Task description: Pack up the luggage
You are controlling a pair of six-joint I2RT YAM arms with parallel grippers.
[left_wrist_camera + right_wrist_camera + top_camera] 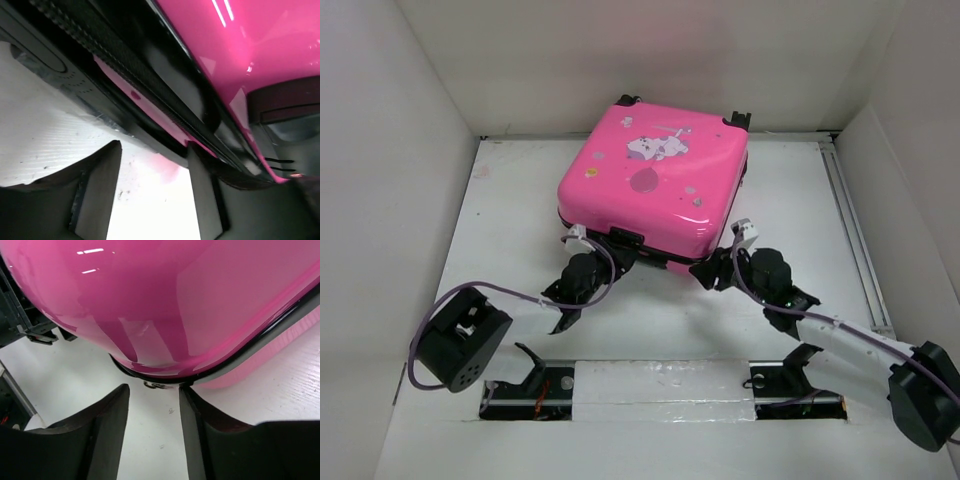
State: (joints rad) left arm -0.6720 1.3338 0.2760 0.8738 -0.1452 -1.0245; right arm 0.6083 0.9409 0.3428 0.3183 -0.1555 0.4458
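Note:
The luggage (655, 180), a bright-pink hard-shell case with a cartoon print and black trim, lies flat and closed at the back middle of the table. My left gripper (610, 258) is at its near left edge. In the left wrist view this gripper (155, 150) is open over bare table, with the luggage (260, 45) and its black zip seam just past the fingertips. My right gripper (715, 270) is at the near right corner. It stands open (154, 390) with nothing between its fingers, and a small metal zip pull (159, 385) hangs from the luggage (165, 300) just beyond them.
White walls close in the table on the left, back and right. A metal rail (850, 230) runs along the right side. A white strip (665, 385) with black brackets at both ends lies along the near edge between the arm bases.

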